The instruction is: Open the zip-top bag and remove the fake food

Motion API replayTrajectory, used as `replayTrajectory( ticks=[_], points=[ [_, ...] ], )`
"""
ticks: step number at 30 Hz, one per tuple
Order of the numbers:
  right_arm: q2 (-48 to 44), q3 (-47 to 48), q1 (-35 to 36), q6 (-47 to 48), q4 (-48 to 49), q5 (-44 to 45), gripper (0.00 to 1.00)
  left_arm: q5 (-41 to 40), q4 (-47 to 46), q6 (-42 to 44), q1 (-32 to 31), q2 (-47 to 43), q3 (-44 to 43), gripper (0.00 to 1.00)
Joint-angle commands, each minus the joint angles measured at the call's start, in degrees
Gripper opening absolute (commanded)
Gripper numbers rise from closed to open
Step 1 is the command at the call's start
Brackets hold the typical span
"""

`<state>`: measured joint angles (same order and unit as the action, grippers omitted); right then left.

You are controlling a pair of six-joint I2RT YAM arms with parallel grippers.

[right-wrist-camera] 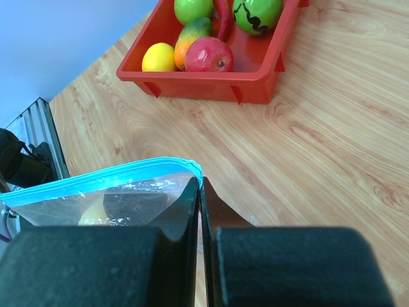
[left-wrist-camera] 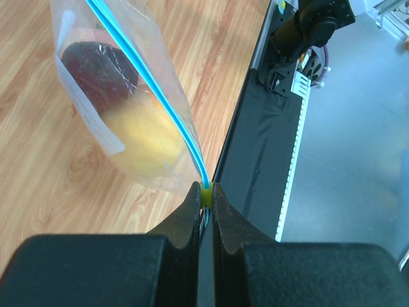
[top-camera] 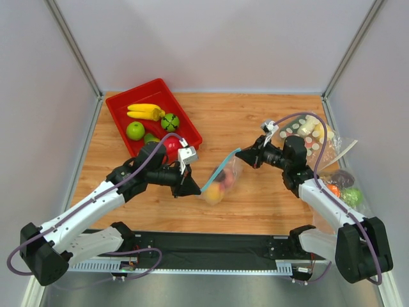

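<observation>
Wooden table [top-camera: 255, 121]: we keep the zip-top bag [top-camera: 223, 182] strung between both arms above it.
Left gripper [left-wrist-camera: 206, 192]: fingers pinch the yellow tab [left-wrist-camera: 206, 189] ending the zip strip [left-wrist-camera: 153, 96], probably to slide it.
Right gripper [right-wrist-camera: 199, 185]: fingers pressed on the opposite corner, anchoring.
Fake food [left-wrist-camera: 137, 137]: sagging inside the bag.

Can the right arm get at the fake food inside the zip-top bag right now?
Probably not. The right pincer is shut on one end of the zip strip of the zip-top bag, the left pincer pinches the other end, and the strip looks sealed over the fake food.
</observation>
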<state>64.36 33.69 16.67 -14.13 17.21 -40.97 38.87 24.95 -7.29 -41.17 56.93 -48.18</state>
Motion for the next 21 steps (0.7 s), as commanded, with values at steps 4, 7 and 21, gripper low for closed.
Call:
replayTrajectory(
  ticks=[4, 7, 21],
  points=[
    [-0.1, 1.0, -2.1, 1.2, 1.1, 3.8, 0.0, 2.1, 2.0, 0.4, -0.9, 0.3, -2.4, 0.0],
    [0.5, 2.2, -2.2, 0.1, 0.2, 2.5, 0.0, -0.6, 2.2, 0.5, -1.5, 0.8, -2.5, 0.0],
    [0.6, 7.5, 0.1, -6.8, -15.9, 6.9, 0.64, -36.5, -1.2, -3.1, -10.8, 15.7, -9.6, 0.0]
  ],
)
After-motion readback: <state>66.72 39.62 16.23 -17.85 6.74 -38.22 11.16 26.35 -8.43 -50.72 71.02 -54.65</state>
